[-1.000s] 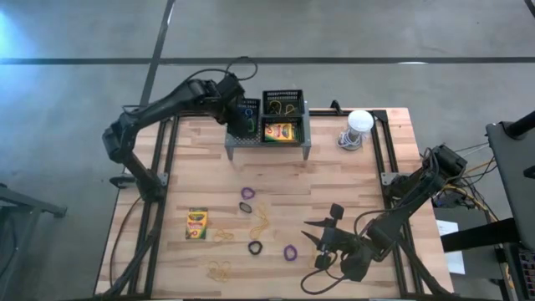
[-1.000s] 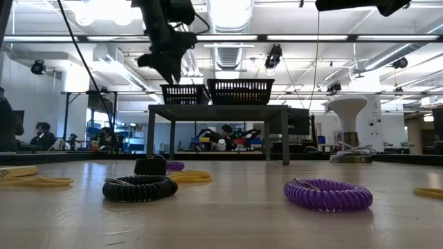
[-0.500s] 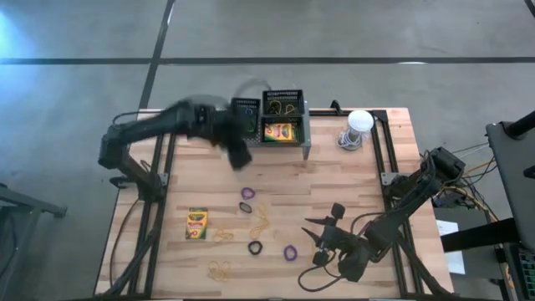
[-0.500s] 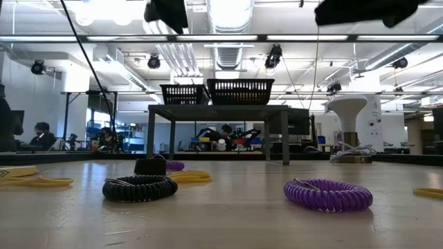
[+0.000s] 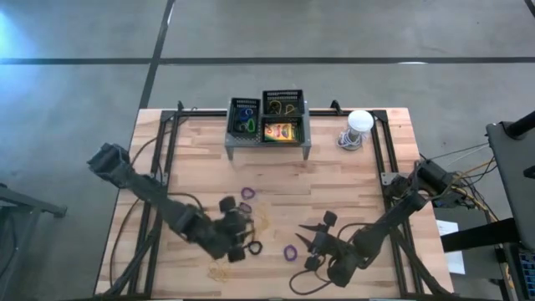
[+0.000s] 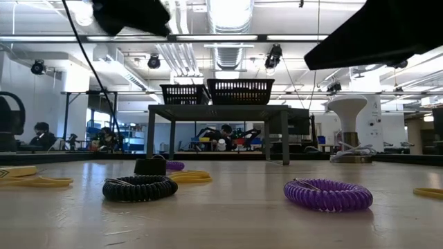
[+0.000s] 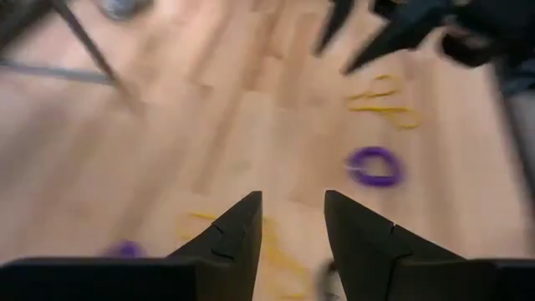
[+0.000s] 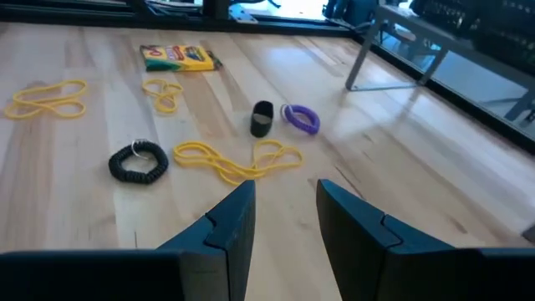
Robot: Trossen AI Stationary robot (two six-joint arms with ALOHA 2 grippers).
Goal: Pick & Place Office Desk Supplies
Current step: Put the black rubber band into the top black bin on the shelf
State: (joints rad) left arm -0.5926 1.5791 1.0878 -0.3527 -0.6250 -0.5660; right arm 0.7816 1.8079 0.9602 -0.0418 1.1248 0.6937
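Setting: open-plan robotics lab or workshop. Polished concrete floor [image 5: 351,33] with dark seam lines surrounds a butcher-block table [image 5: 334,176] on a black metal frame. Beyond the table, an exposed ceiling with strip lights [image 6: 228,10], ducting and hanging cables. People [image 6: 41,131] sit at benches in the background, among monitors and equipment. Loose cabling [image 5: 468,180] trails off the table's right edge.

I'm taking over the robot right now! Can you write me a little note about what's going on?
Left tool: open, empty, above the loose bands.
Right tool: open, empty, over the table's near side.
Done: the rack holds one racked crayon box and some coloured bands.
Left: the loose crayon box, purple bands, black band and rubber bands on the table.
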